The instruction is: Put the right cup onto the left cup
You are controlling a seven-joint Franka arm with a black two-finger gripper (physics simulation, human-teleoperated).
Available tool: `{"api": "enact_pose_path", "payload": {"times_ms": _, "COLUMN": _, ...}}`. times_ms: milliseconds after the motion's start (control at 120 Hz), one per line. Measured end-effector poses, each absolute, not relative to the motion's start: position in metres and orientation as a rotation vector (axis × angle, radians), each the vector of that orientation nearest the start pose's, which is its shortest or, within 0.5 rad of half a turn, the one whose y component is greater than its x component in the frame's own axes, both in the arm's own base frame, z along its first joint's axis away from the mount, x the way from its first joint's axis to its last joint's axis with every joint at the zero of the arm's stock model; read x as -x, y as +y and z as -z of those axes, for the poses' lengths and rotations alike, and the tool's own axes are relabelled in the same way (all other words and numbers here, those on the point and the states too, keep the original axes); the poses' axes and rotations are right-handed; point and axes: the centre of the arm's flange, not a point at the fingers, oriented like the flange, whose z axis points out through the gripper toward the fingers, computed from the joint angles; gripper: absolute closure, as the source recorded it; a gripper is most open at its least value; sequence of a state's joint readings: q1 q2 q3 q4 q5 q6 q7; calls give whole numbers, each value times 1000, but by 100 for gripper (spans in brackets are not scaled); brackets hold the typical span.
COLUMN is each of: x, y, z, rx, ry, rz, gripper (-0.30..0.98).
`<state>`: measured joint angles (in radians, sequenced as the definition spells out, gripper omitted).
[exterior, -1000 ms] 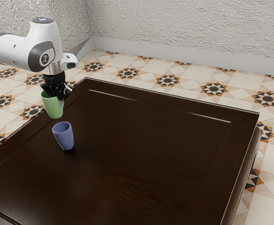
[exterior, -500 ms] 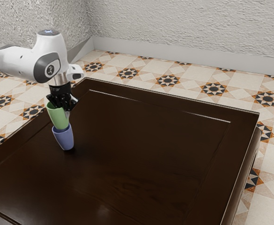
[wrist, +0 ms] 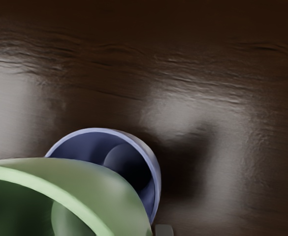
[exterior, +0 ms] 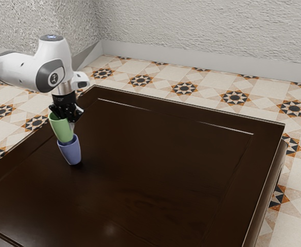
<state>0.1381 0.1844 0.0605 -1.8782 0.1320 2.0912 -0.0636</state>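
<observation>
The gripper [exterior: 70, 119] is at the green cup's rim in the exterior view, shut on the cup's wall. Slightly tilted, the green cup [exterior: 62, 129] has its bottom at the blue cup's mouth. The blue cup [exterior: 71, 153] stands on the table below it. From the wrist camera, the green cup [wrist: 104, 187] overlaps part of the blue cup [wrist: 156, 179], whose inside is partly visible beside it. Whether the green cup's base touches the blue cup is hidden.
The dark wooden table [exterior: 155, 170] extends from the cups toward the exterior view's right. Its raised border [exterior: 191, 110] runs along the far side, with tiled floor [exterior: 186, 88] and a pale wall beyond.
Over the last second my hand has carried the green cup down and toward the exterior view's right, to the blue cup's mouth. Since the half-second frame it has shifted slightly back left.
</observation>
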Motion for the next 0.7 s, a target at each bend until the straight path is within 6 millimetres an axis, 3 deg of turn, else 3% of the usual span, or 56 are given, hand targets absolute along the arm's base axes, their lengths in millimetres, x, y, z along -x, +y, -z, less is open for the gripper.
{"api": "enact_pose_path", "payload": {"times_ms": 267, "x": -601, "y": 129, "z": -400, "rx": 2996, "ry": -285, "rz": 23, "gripper": 78}}
{"api": "enact_pose_path", "payload": {"times_ms": 492, "x": -608, "y": 129, "z": -372, "rx": 3002, "ry": -274, "rz": 1, "gripper": 78}}
{"api": "enact_pose_path", "payload": {"times_ms": 700, "x": -610, "y": 128, "z": -369, "rx": 3017, "ry": -272, "rz": 16, "gripper": 34}}
